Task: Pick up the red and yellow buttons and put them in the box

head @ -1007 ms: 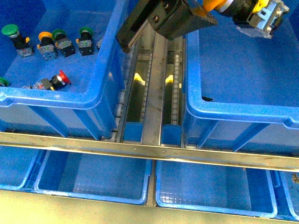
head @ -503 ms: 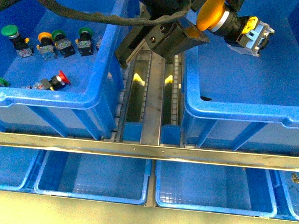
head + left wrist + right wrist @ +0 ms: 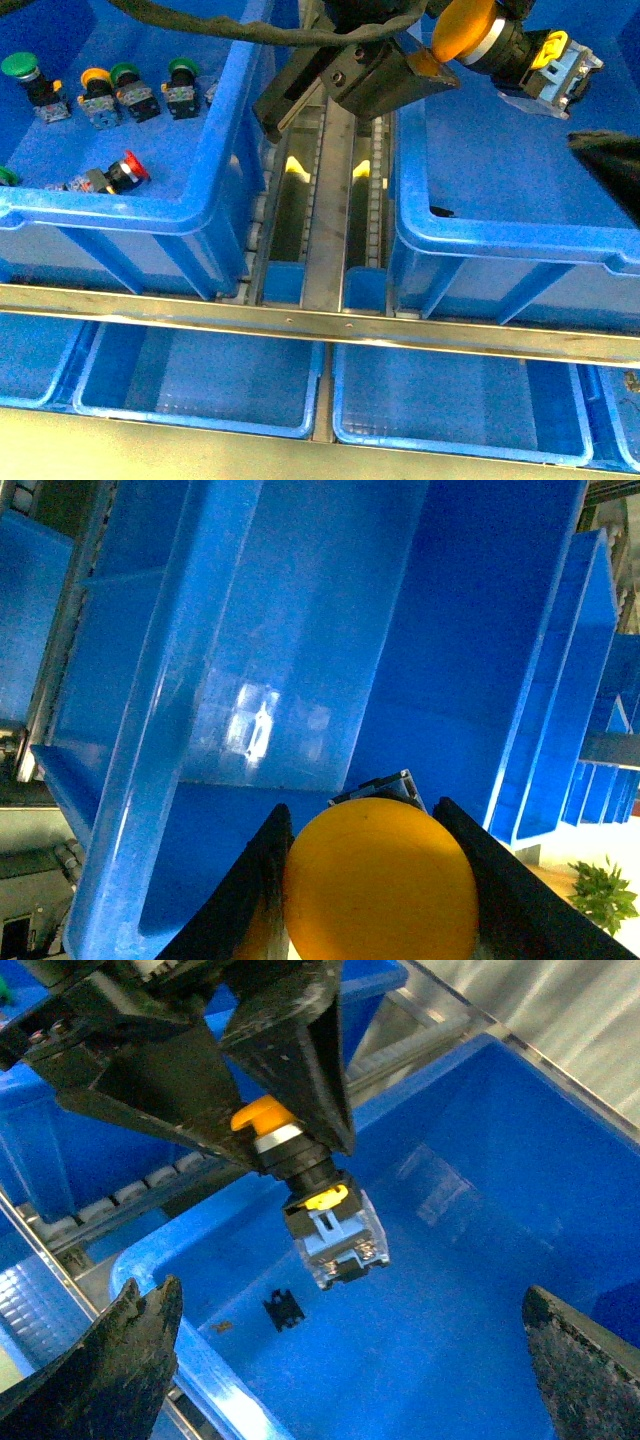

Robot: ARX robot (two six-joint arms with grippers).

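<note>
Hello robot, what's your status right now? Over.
Left pincer shut on yellow button, held over the box. Right pincer open, empty. Red button lies in the left crate. Nothing blocking the drop.

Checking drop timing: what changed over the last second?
The left gripper, shut on the yellow button, moved lower in the front view over the box, then edged right. The right gripper now shows one of its fingers at the front view's right edge. Nothing was let go. The red button and other pushbuttons in the left crate stayed put.
</note>
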